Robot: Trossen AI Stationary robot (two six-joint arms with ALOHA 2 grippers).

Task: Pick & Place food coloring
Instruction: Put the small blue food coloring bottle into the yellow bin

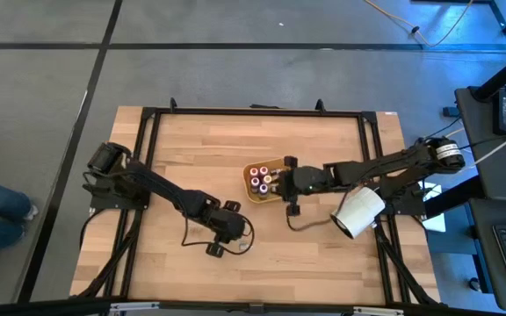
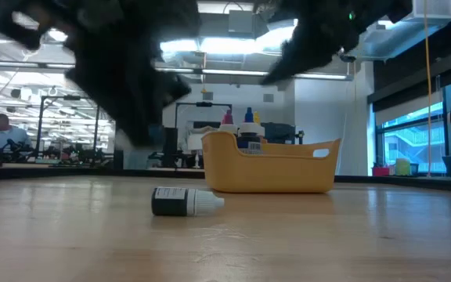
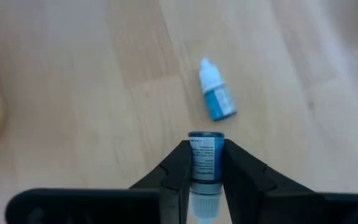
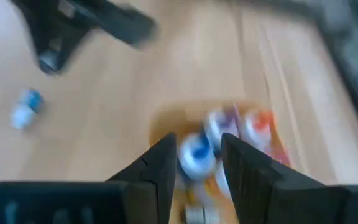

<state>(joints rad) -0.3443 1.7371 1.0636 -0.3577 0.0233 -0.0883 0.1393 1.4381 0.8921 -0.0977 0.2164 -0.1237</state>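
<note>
Above the bare wood toward the near middle of the table, the left gripper has its two fingers pressed in on a small blue-labelled bottle, holding it by the body with the white cap end pointing back toward the wrist; gripping across the narrow middle likely keeps the smooth little thing from squirting out. A second bottle, white-tipped with a blue label, lies on its side on the wood just beyond the held one, apart from it; the low view shows it flat on the table in front of the tray. The yellow-orange tray sits mid-table with several bottles standing in it, caps up. The right gripper hangs over that tray, fingers narrowly apart with a blue-and-white bottle below them, not gripped. A white cylinder lies by the right arm.
</note>
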